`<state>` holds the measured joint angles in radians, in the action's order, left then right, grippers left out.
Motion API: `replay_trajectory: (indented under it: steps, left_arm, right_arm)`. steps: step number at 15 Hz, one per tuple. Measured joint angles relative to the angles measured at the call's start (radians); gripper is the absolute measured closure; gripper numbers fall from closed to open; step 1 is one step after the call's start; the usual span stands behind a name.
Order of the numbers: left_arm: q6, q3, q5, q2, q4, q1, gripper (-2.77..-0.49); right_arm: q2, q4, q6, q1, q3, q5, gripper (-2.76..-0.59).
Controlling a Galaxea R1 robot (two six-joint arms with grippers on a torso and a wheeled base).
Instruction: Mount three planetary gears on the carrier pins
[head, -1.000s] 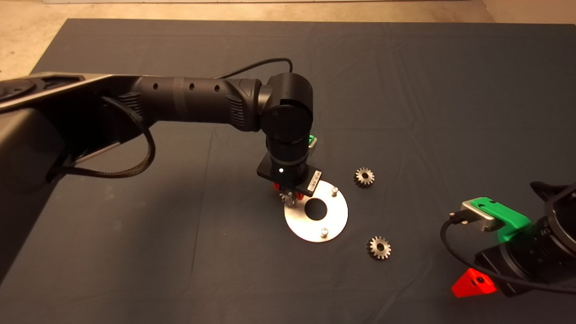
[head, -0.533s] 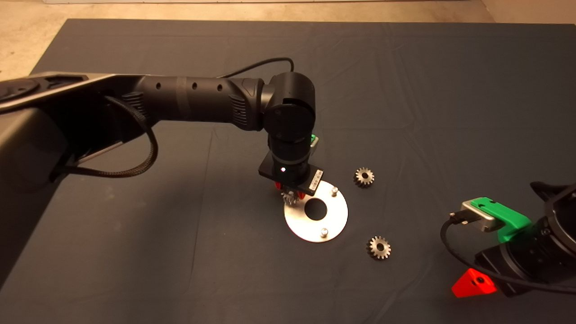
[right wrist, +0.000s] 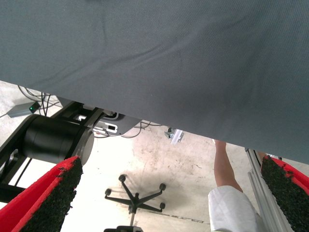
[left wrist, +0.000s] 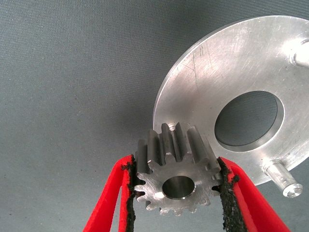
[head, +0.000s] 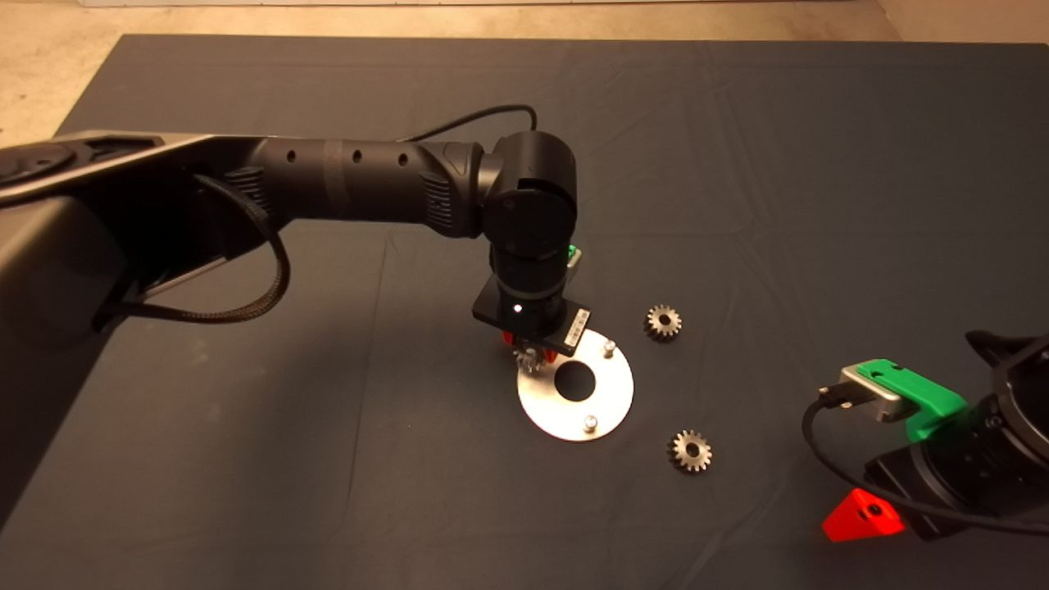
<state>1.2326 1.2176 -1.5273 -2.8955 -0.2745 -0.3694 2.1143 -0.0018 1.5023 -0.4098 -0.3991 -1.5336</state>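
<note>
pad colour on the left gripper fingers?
Black, rough pads lining the red fingers of the left gripper; clearest in the left wrist view.

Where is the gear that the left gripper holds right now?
The held gear is clamped in the left gripper over the carrier disc's left rim in the head view.

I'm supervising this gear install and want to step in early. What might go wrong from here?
1. The left gripper pinches the gear only by its teeth; it may tilt or slip on release.
2. The pin under the gear is hidden, so bore and pin may be misaligned and jam.
3. Sideways force could slide the loose disc on the mat, shifting the two bare pins.
</note>
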Motion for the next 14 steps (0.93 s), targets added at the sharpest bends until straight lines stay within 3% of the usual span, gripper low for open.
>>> replay_trajectory:
  steps: [14]
  left_arm:
    - [0.018,-0.031,0.001,-0.003,0.0,0.0,-0.91]
  right_arm:
    - [0.0,0.0,0.0,0.0,0.0,0.0,-2.75]
